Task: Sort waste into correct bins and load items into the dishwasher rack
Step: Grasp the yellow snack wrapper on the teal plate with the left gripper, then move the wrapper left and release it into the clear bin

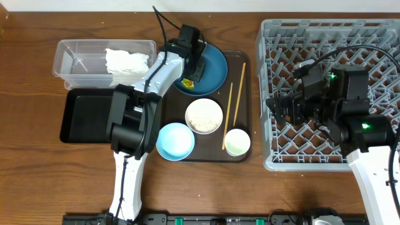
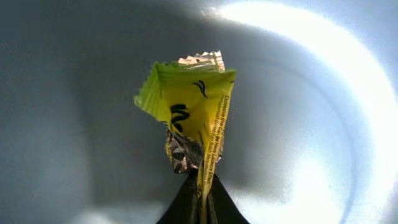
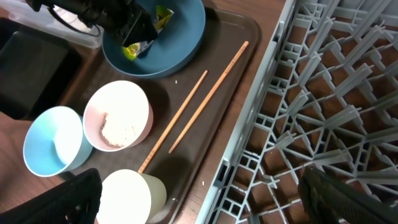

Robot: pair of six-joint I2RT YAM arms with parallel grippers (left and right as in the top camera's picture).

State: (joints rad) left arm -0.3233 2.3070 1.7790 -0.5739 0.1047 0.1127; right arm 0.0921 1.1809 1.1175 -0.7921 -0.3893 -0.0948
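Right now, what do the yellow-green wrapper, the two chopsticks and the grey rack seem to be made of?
Snack wrapper: thin glossy printed film, probably plastic, with a silvery foil-like inside showing at the crumpled folds.
Chopsticks: likely wood or bamboo, matte pale tan.
Dishwasher rack: moulded plastic by its look, uniform matte grey lattice.

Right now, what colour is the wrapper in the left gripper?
Yellow-green with black print; the wrapper shows best in the left wrist view.
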